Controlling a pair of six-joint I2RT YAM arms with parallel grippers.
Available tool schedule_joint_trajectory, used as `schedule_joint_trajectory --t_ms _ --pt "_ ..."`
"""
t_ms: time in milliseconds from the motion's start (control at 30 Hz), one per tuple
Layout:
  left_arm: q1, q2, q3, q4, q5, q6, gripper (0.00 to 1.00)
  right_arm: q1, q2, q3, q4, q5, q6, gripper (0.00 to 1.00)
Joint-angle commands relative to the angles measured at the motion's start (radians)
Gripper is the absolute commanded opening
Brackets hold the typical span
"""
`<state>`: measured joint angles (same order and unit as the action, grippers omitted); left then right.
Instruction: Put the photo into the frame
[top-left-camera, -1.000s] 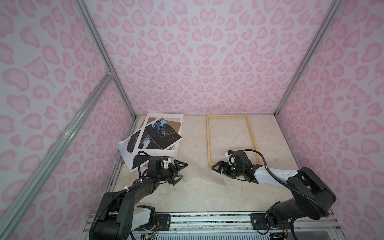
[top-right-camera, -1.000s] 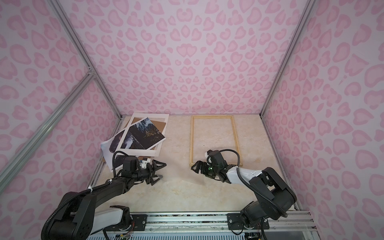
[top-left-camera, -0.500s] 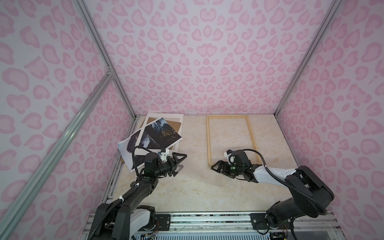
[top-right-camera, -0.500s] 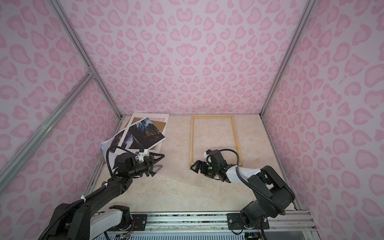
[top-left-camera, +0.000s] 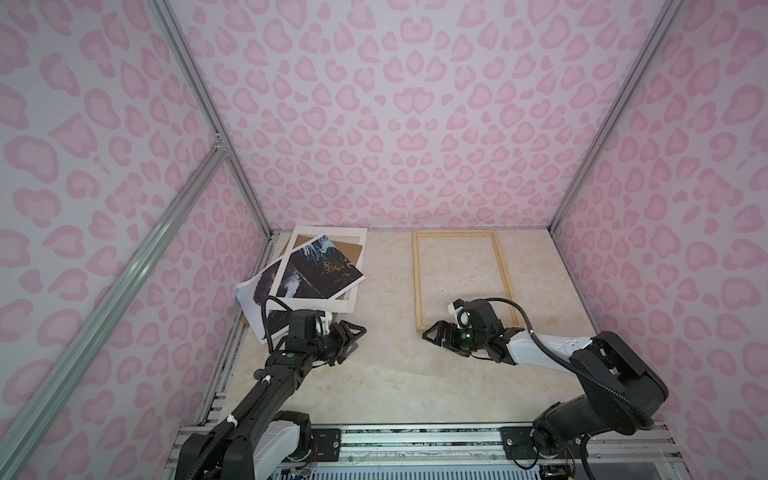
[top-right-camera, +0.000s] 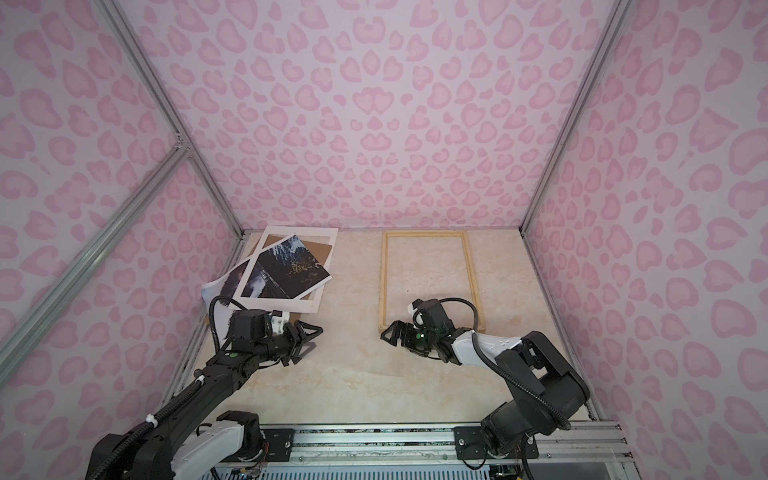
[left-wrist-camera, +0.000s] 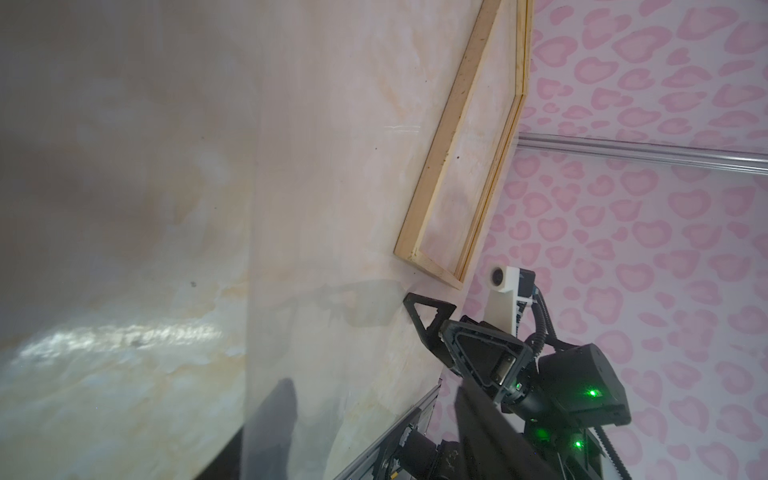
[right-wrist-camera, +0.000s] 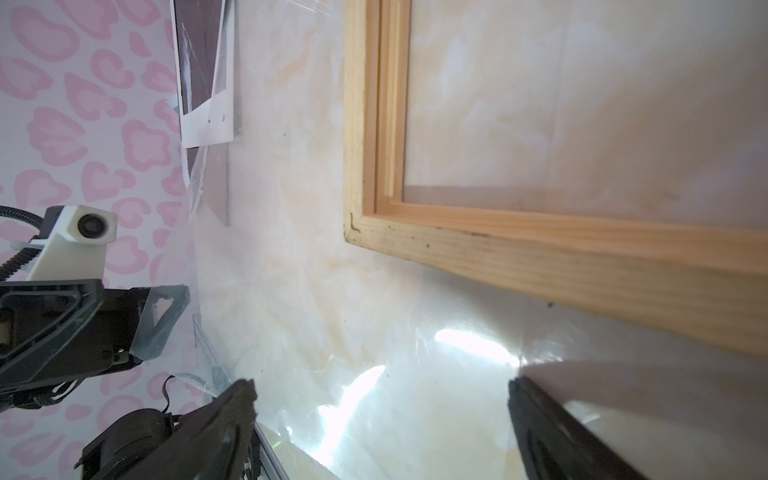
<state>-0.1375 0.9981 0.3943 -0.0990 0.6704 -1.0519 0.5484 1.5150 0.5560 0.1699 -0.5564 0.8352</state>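
The photo (top-left-camera: 320, 270) (top-right-camera: 286, 270), a dark waterfall print with a white margin, lies tilted on the pile at the back left, and part of it shows in the right wrist view (right-wrist-camera: 199, 54). The frame (top-left-camera: 417, 282) (top-right-camera: 383, 282) of pale wood lies flat at the back right, with nothing but table seen through it (left-wrist-camera: 440, 158) (right-wrist-camera: 540, 257). My left gripper (top-left-camera: 353, 338) (top-right-camera: 309, 336) (left-wrist-camera: 361, 449) hovers just in front of the pile, its jaws apart around the edge of a clear sheet (left-wrist-camera: 332, 249). My right gripper (top-left-camera: 434, 332) (top-right-camera: 392, 330) (right-wrist-camera: 382, 415) stands open at the frame's near left corner, over the glossy sheet.
A white mat board (top-left-camera: 328, 230) and a brown backing board (top-left-camera: 353, 249) lie under the photo. A second dark print (top-left-camera: 253, 291) curls up against the left wall. Pink patterned walls close in three sides. A metal rail (top-left-camera: 415, 436) runs along the front.
My left gripper's jaws have narrowed from wide open, and it has risen a little. The right arm, the photo and the frame have stayed still.
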Motion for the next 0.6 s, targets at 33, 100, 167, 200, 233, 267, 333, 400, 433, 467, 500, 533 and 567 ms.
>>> schedule_joint_trajectory --t_ms 33,100,167,200,233,267,333,400,433,467,500,533,567 --pt "0.002 -0.02 0.027 -0.113 -0.039 0.047 0.53 -0.013 -0.006 -0.006 -0.278 0.064 -0.009 0.99" --pt "0.003 -0.03 0.035 -0.137 -0.043 0.056 0.44 -0.03 -0.027 0.009 -0.311 0.07 -0.029 0.99" --pt "0.003 -0.039 0.049 -0.158 -0.042 0.065 0.35 -0.041 -0.056 0.043 -0.378 0.103 -0.066 0.99" --pt "0.003 -0.043 0.061 -0.177 -0.042 0.08 0.28 -0.043 -0.078 0.075 -0.431 0.138 -0.095 0.98" --pt "0.003 -0.05 0.073 -0.191 -0.039 0.091 0.22 -0.044 -0.096 0.109 -0.488 0.171 -0.124 0.98" --pt "0.003 -0.058 0.091 -0.208 -0.034 0.104 0.13 -0.048 -0.108 0.139 -0.525 0.193 -0.147 0.98" --pt "0.002 -0.081 0.134 -0.252 -0.027 0.134 0.04 -0.076 -0.117 0.204 -0.591 0.23 -0.201 0.99" --pt "0.002 -0.105 0.203 -0.312 -0.019 0.181 0.04 -0.123 -0.088 0.267 -0.643 0.245 -0.244 0.98" --pt "0.001 -0.116 0.243 -0.348 -0.017 0.201 0.04 -0.143 -0.073 0.296 -0.657 0.242 -0.264 0.99" --pt "0.001 -0.127 0.29 -0.39 -0.015 0.223 0.04 -0.159 -0.053 0.325 -0.665 0.244 -0.283 0.98" --pt "0.001 -0.141 0.333 -0.43 -0.02 0.241 0.04 -0.17 -0.03 0.357 -0.675 0.254 -0.3 0.98" --pt "0.001 -0.153 0.375 -0.46 -0.026 0.251 0.04 -0.175 -0.009 0.387 -0.688 0.261 -0.314 0.98" --pt "0.001 -0.163 0.426 -0.495 -0.033 0.264 0.04 -0.176 0.018 0.416 -0.7 0.271 -0.331 0.98"
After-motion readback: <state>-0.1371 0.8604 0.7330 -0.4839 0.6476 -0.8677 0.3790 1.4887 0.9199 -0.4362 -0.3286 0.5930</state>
